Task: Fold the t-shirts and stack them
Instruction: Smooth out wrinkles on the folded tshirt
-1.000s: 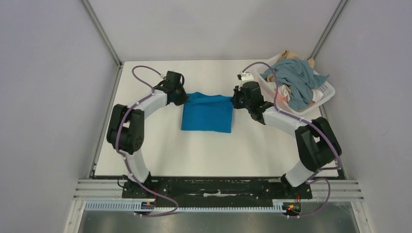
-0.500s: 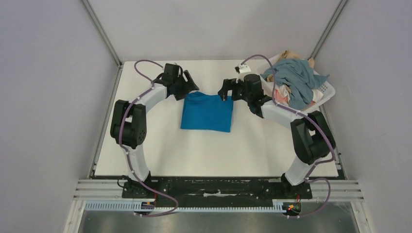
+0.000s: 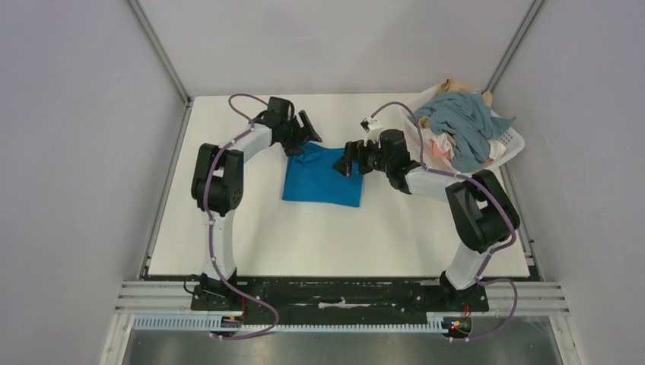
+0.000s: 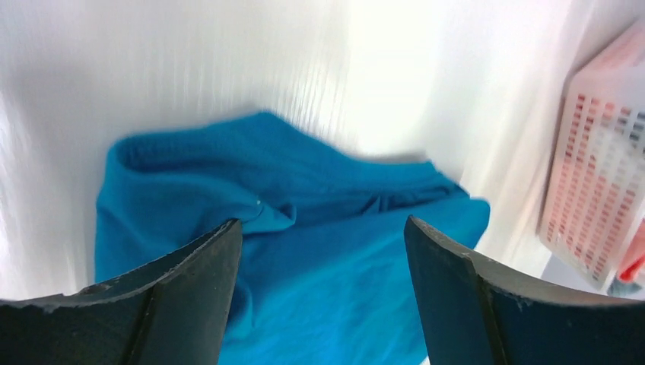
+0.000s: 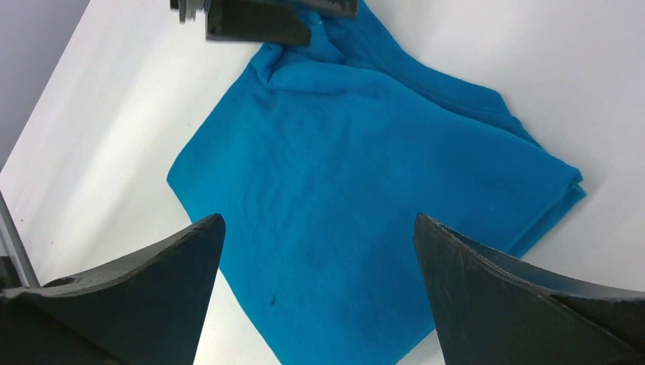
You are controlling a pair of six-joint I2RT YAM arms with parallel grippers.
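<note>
Surveying the white surface [image 3: 342, 236], we are finding the bright blue t-shirt [image 3: 323, 181] lying folded near its middle as a soft, nearly square pad. Its slightly longer axis is running from arm to arm, and its far-left corner is bunching into ridges. The white slotted plastic basket [image 3: 517, 143] is sitting at the far right corner, with a grey-blue t-shirt [image 3: 468, 122] draping over a heap of pale cloth inside. The left end effector [image 4: 323, 222] is hovering over the pad's far-left corner, the right end effector [image 5: 318, 217] over its far-right corner. Both are standing fingers apart, gripping nothing. We are judging the right arm nearer the basket for fetching.
</note>
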